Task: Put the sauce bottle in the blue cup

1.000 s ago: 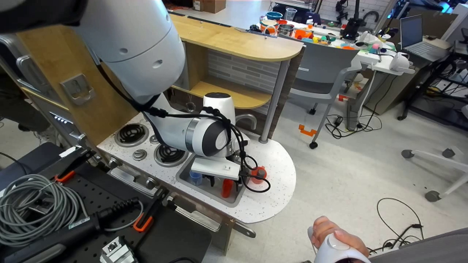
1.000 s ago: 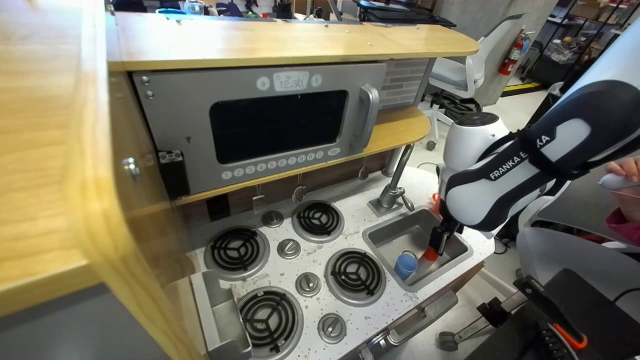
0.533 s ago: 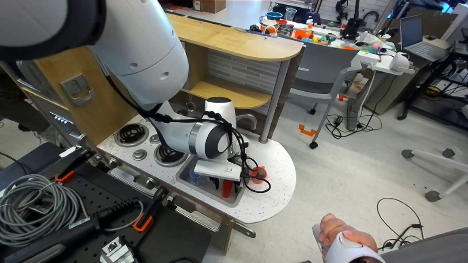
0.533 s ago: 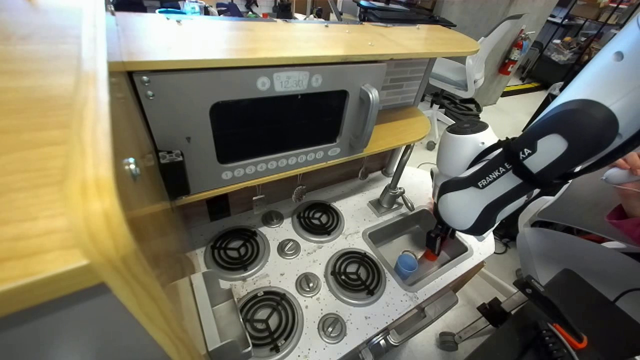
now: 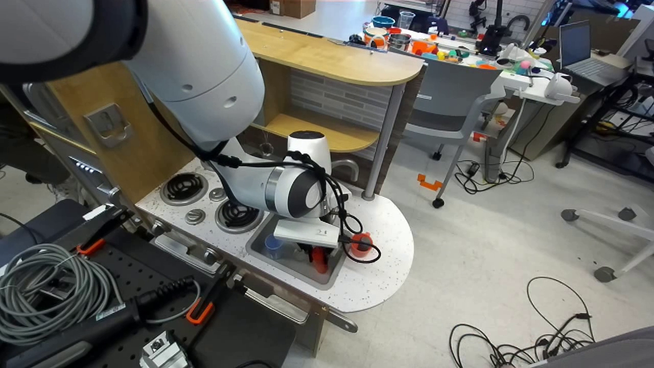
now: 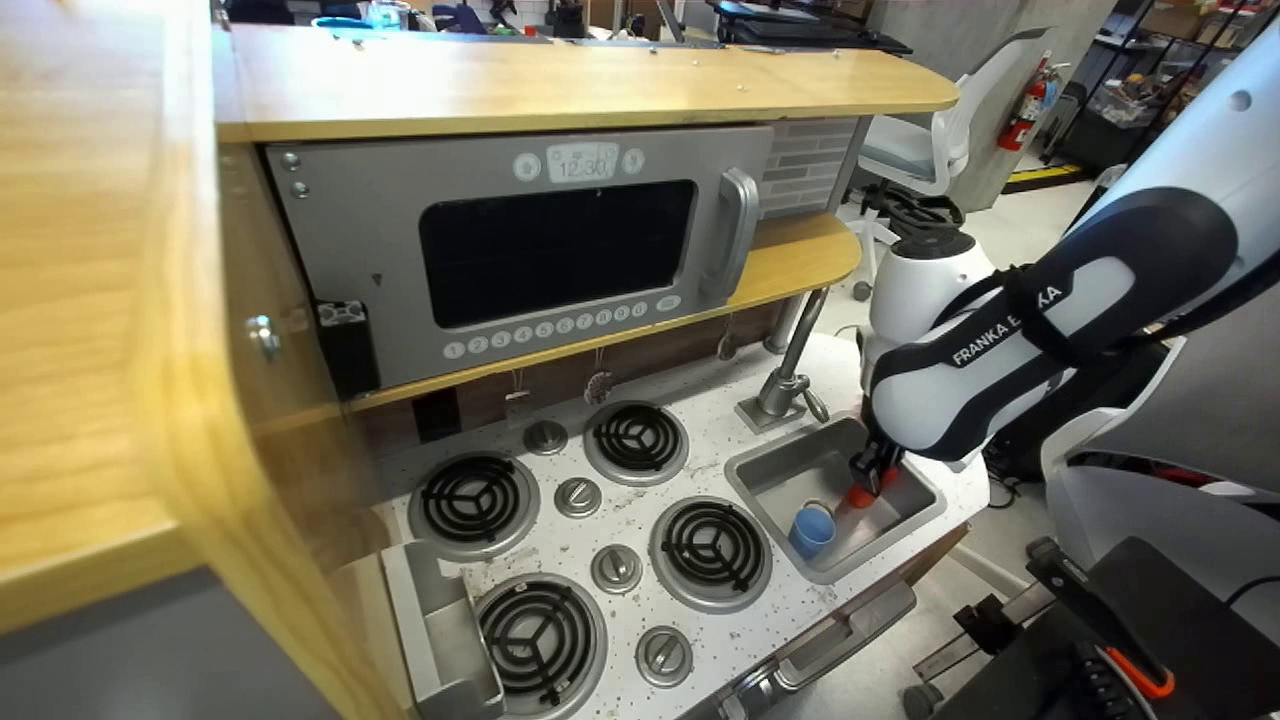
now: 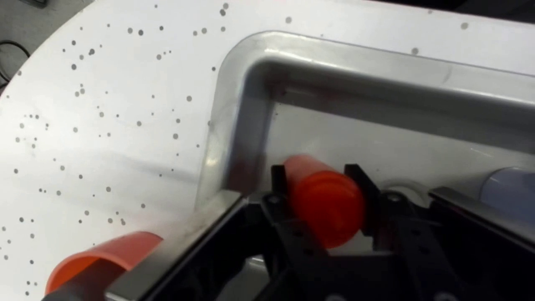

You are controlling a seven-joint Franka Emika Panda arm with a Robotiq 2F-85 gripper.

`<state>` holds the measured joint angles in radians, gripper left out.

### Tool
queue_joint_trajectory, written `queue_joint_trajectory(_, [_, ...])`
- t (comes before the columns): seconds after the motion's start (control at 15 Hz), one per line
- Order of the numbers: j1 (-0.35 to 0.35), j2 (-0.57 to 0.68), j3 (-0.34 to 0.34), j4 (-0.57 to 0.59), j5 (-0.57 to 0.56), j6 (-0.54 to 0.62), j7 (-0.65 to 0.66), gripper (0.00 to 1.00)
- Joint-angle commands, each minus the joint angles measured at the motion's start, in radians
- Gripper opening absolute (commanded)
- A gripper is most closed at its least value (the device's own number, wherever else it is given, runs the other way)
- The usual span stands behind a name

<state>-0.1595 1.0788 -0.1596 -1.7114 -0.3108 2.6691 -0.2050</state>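
Observation:
Inside the grey sink (image 6: 775, 490), the red sauce bottle (image 7: 328, 209) stands between the black fingers of my gripper (image 7: 316, 179), which is shut on it. The bottle's round end faces the wrist camera, and its body leans away toward the upper left there. Red also shows below the gripper in both exterior views, the bottle (image 5: 320, 261) partly covered by fingers. I cannot tell whether it touches the sink floor. The blue cup (image 6: 811, 532) sits in the same sink, a short gap from the bottle; in the wrist view the cup (image 7: 510, 194) is cut off at the right.
Sink walls (image 7: 246, 142) rise close beside the gripper. A squat red object (image 5: 361, 244) lies on the speckled counter just outside the sink. The faucet (image 6: 785, 390) stands behind the basin, and stove burners (image 6: 710, 552) lie to its side. A wooden shelf (image 5: 322, 130) overhangs the counter.
The gripper has gone from open to shut on the sauce bottle, and the bottle has shifted and tilted slightly. The blue cup has stayed put. A person's hand with a white controller has left view.

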Motion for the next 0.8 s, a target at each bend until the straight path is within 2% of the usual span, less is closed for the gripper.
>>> queue_joint_trajectory(0.0, [-0.035, -0.104, 0.044, -0.121, 0.015, 0.0, -0.077, 0.13])
queue_joint_trajectory(0.47, [-0.029, -0.331, 0.057, -0.368, 0.007, 0.055, -0.088, 0.13])
queue_joint_trajectory(0.73, [-0.035, -0.434, 0.065, -0.446, 0.015, 0.084, -0.1, 0.13])
